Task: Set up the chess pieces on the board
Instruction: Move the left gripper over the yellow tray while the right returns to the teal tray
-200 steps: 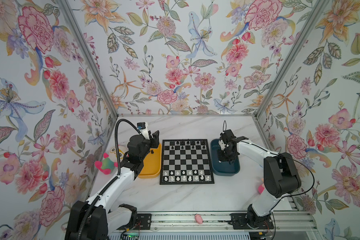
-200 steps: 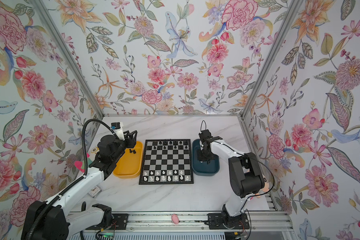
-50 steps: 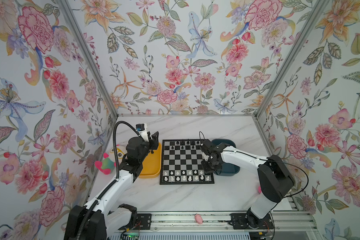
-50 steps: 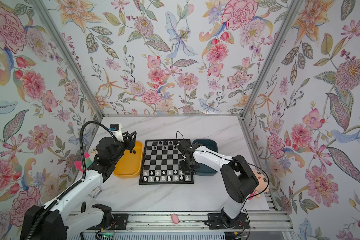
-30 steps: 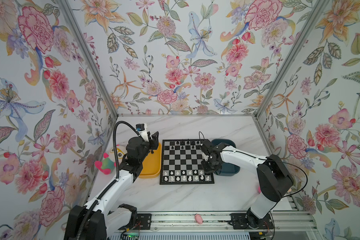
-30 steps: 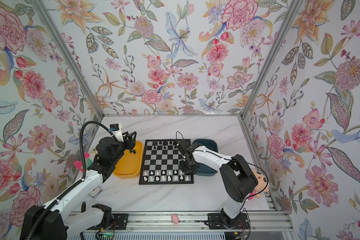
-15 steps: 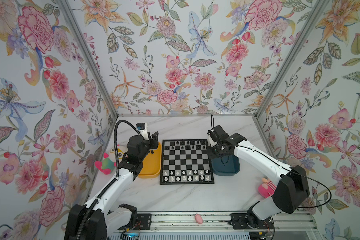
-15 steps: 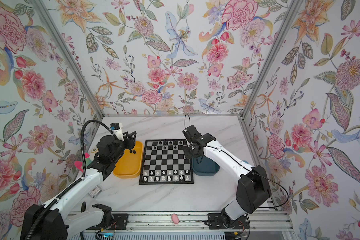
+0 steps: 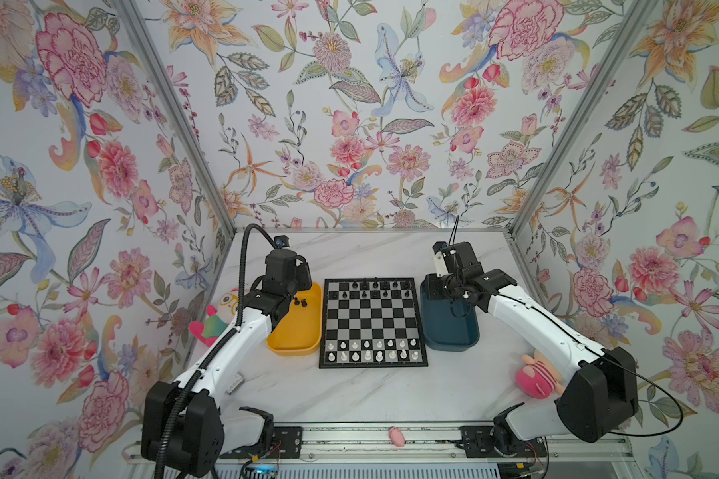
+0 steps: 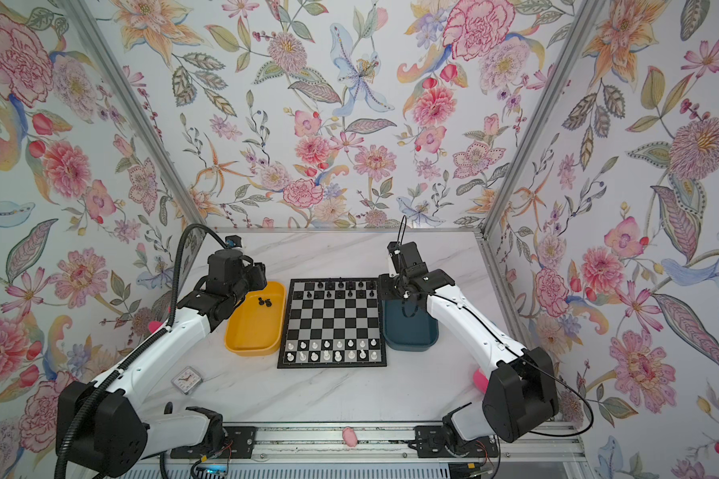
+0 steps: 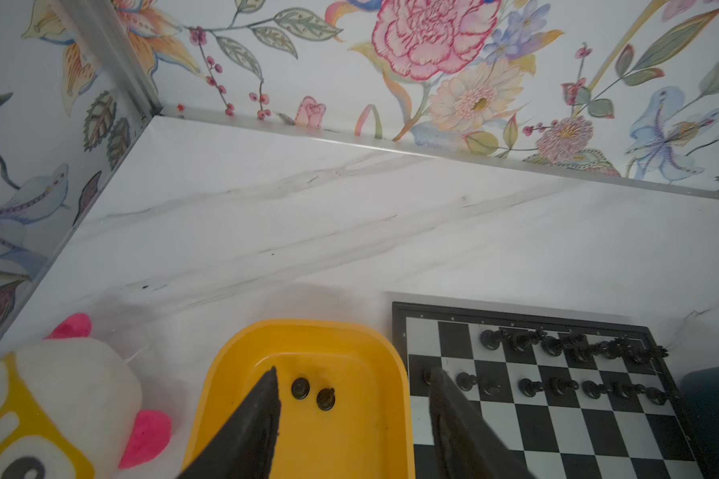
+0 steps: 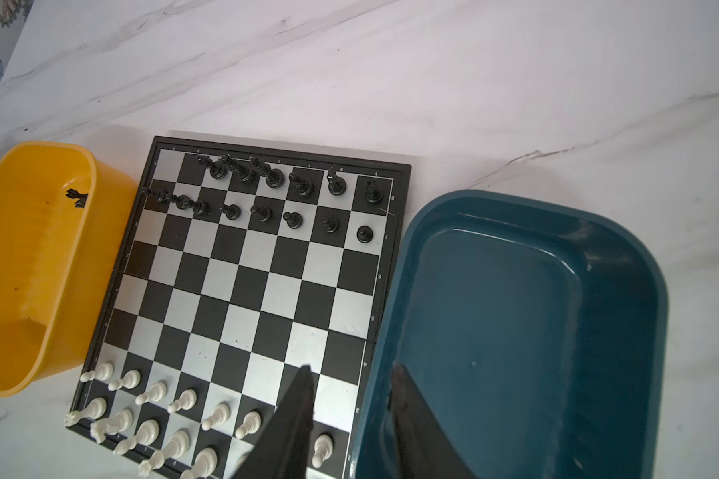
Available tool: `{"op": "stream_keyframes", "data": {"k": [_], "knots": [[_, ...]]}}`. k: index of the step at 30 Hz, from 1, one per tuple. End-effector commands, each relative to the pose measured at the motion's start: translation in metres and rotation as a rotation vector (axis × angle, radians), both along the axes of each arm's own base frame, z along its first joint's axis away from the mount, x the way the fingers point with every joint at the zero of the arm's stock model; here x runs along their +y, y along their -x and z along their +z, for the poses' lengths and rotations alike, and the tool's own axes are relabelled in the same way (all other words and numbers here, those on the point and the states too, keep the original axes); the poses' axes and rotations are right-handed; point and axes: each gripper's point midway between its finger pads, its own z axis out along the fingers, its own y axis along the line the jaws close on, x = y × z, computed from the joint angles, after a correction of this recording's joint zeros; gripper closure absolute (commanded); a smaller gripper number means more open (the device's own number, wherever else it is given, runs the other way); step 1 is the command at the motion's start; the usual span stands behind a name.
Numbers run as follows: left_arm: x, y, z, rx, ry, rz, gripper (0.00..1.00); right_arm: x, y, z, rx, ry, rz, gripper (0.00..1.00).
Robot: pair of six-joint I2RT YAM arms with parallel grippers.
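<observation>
chess pieces [image 9: 366, 344] upright along board [image 9: 372, 317] ends

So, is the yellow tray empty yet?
Not empty: the left wrist view shows two black chess pieces sitting on the floor of the yellow tray.

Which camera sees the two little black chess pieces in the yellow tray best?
The left wrist view: the two small black plastic chess pieces sit close and unblocked in the yellow plastic tray. Both top views show tiny dark specks. The right wrist view shows them small, beyond the tray's wall.

board [image 9: 373, 323] between left tray [image 9: 295, 334] and right tray [image 9: 449, 331], two pieces [image 11: 300, 388] in left tray
</observation>
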Motion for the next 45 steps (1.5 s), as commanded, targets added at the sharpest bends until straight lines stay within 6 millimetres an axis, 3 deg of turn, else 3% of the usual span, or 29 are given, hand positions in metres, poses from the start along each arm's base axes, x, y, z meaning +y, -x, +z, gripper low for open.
{"op": "stream_keyframes", "data": {"k": [1, 5, 12, 16, 18, 27, 45], "knots": [[0.025, 0.017, -0.037, 0.203, -0.095, 0.090, 0.40, 0.010, -0.006, -0.009, 0.008, -0.061, 0.033, 0.67], [0.020, 0.015, -0.065, 0.290, -0.092, 0.070, 0.43, 0.009, -0.008, -0.016, 0.023, -0.073, 0.040, 0.68], [0.032, 0.013, -0.104, 0.381, -0.073, 0.100, 0.47, -0.011, -0.008, -0.020, 0.019, -0.076, -0.001, 0.68], [0.028, 0.008, -0.106, 0.368, -0.057, 0.085, 0.48, -0.021, -0.007, -0.024, 0.028, -0.083, -0.023, 0.68], [0.027, 0.006, -0.117, 0.394, -0.059, 0.078, 0.50, -0.022, -0.007, -0.027, 0.037, -0.088, -0.028, 0.68], [0.006, 0.000, -0.125, 0.395, 0.020, -0.003, 0.53, -0.015, -0.011, -0.037, 0.072, -0.107, -0.014, 0.69], [-0.003, -0.005, -0.146, 0.438, 0.045, -0.029, 0.55, -0.012, -0.010, -0.047, 0.103, -0.114, -0.012, 0.69]]}}
